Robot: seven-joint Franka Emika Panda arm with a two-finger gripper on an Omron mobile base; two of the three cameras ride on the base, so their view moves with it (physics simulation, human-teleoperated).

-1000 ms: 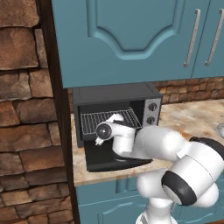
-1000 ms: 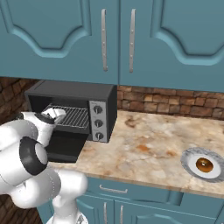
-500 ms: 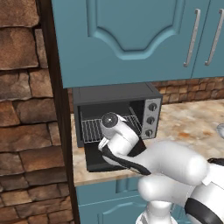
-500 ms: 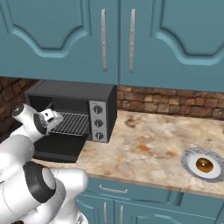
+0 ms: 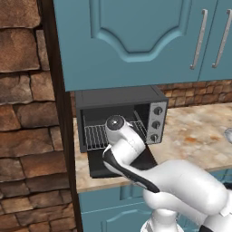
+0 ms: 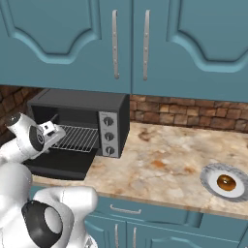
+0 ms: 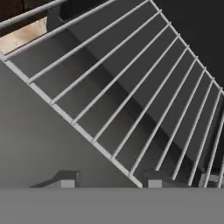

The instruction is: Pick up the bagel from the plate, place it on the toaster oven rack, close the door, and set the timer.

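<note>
The cabinets (image 6: pixel 193 43) are seen hanging above a marbled bench (image 6: pixel 164 164), with a stone wall (image 5: pixel 27 113) at the far left. The oven (image 6: pixel 82 121) is set on the bench under the cabinets, against the brick backsplash. Its door (image 6: pixel 60 163) is folded down flat over the bench edge, so the cavity is exposed. The rack (image 6: pixel 77 138) is seen lying level inside the cavity, and nothing is seen resting on the part of it that shows. In the hand view, the rack's wires (image 7: pixel 144 100) are seen running diagonally, with the door (image 7: pixel 39 144) beneath the near edge.

The arm is bent in front of the oven, and the hand (image 6: pixel 48 130) is held at the mouth of the cavity, just above the door. Its two fingertips (image 7: pixel 154 180) are seen apart at the bottom of the hand view, with nothing between them.

The plate (image 6: pixel 225 181) is placed well apart from the oven, at the right end of the bench. The bagel (image 6: pixel 226 182) is lying on the plate's middle. Three knobs are stacked on the oven's silver strip, the timer (image 6: pixel 110 150) being the lowest.
</note>
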